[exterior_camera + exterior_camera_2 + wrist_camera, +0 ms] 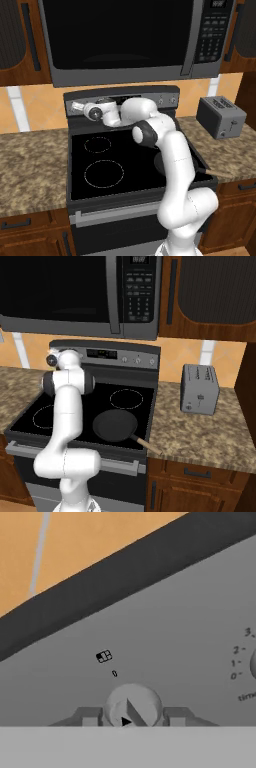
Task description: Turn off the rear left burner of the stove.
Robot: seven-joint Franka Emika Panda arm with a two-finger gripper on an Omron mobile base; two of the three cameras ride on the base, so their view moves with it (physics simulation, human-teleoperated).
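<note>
The two-finger gripper [75, 106] is up against the far left end of the grey steel back panel [165, 98] of the black glass-top stove [132, 150]. In the hand view a small round grey knob [133, 707] sits right between the fingertips [90, 717], one on each side of it, jaws narrow and closed in beside the knob; whether they actually press it, I cannot tell. The knob's ridge runs diagonally, a black arrow at its base, a small "0" mark just above it. Out from there, the white arm stretches across the cooktop from the near right. The rear left burner [97, 144] lies just below the gripper, a small thin white outline on the glass. Nearer is the larger white-outlined circle [103, 173]. On the near right sits a round black frying pan [116, 425], wooden handle pointing right. Further right, a grey steel toaster [199, 389] stands on the speckled stone counter [210, 436]. Overhead hangs the black-and-steel microwave [130, 35].
</note>
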